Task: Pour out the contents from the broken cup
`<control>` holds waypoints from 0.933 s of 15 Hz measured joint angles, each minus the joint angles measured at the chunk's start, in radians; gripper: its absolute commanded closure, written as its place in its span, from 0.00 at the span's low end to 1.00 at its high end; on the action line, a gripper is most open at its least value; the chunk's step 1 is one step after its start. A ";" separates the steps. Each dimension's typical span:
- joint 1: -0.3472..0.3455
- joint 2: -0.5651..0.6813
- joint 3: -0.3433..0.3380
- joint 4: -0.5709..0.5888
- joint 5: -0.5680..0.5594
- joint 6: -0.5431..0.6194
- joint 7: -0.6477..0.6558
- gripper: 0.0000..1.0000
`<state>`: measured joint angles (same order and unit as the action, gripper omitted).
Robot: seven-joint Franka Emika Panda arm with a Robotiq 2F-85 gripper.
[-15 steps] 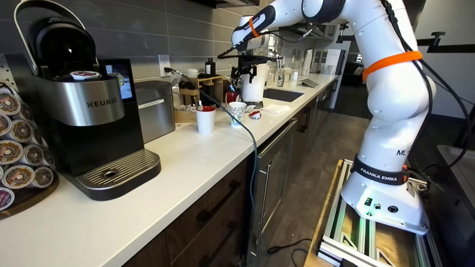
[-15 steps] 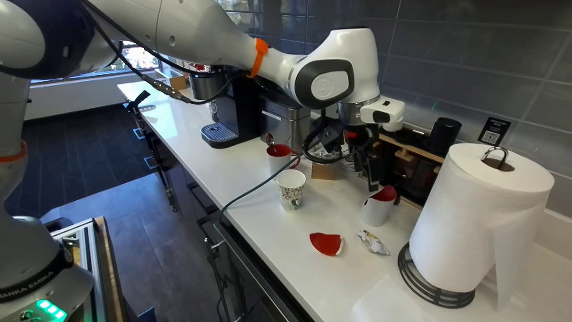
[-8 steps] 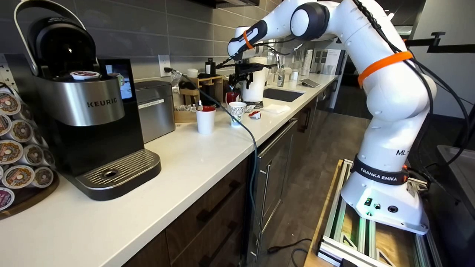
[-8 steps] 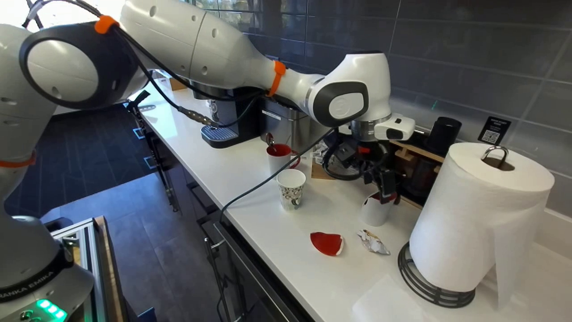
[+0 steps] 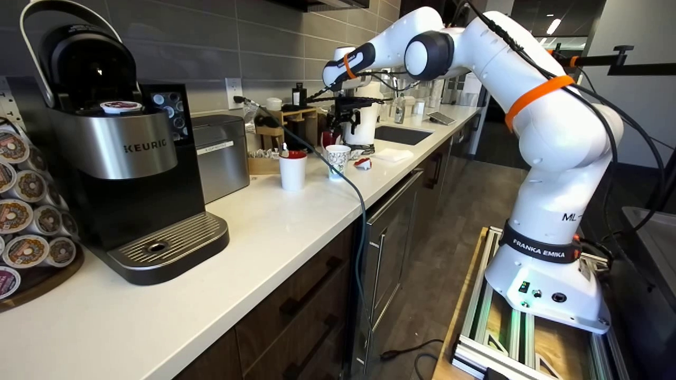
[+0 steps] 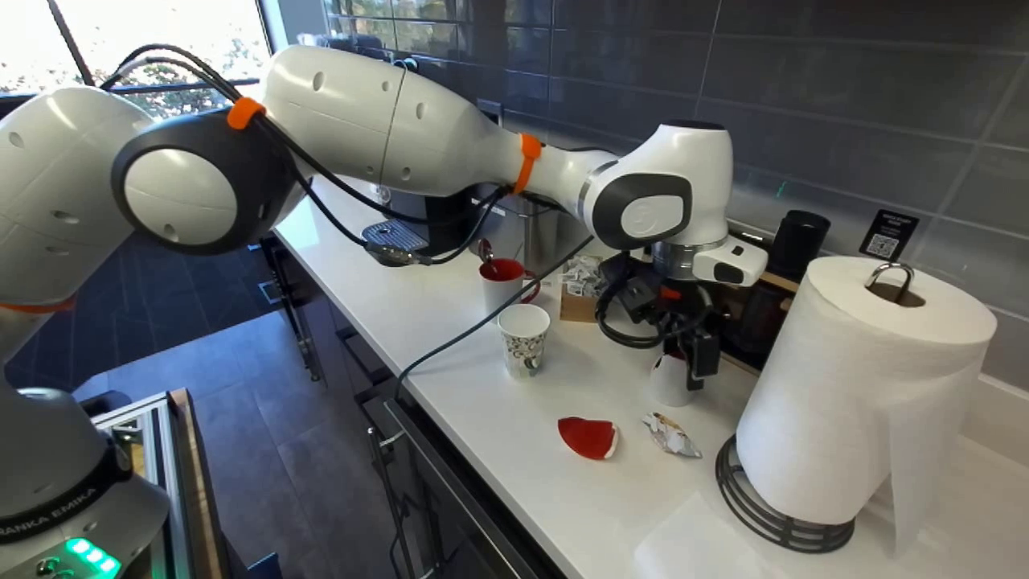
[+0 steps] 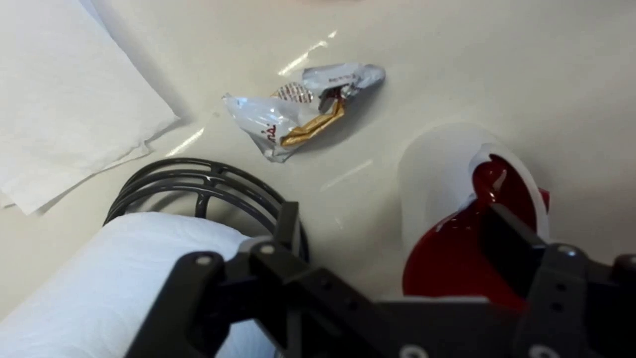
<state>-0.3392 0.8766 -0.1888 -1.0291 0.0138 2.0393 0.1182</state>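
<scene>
Coffeemaker (image 5: 132, 158) reads KEURIG; arm (image 5: 549, 137), FRANKA EMIKA, perhaps ML.

The arm (image 5: 552, 132) is glossy white with chunky joints (image 6: 181, 195) and dark trim (image 6: 256, 178), orange straps (image 6: 527, 163) cinched over black cables (image 5: 507, 37). Base (image 5: 549, 295) has a dark FRANKA EMIKA band (image 5: 541, 252) plus some bright green lights (image 6: 93, 556). Fingers (image 7: 287, 223) are plain black with little silver screws (image 7: 267, 248).

In an exterior view, the wrapper (image 6: 672, 437) lies on the countertop (image 6: 575, 490) before the broken mug (image 6: 666, 386), right of the shard (image 6: 587, 438).
</scene>
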 measured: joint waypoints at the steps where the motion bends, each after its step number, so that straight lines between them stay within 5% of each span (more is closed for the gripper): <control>1: -0.009 0.013 0.004 0.025 0.010 -0.027 0.001 0.50; 6: -0.043 0.066 0.039 0.136 0.065 -0.127 0.012 0.88; 7: -0.047 0.076 0.044 0.154 0.076 -0.138 0.020 0.54; 10: -0.057 0.106 0.059 0.210 0.103 -0.163 0.056 0.43; 14: -0.061 0.141 0.065 0.266 0.120 -0.165 0.121 0.12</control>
<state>-0.4001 1.0175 -0.1241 -0.7633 0.1340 1.8741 0.2389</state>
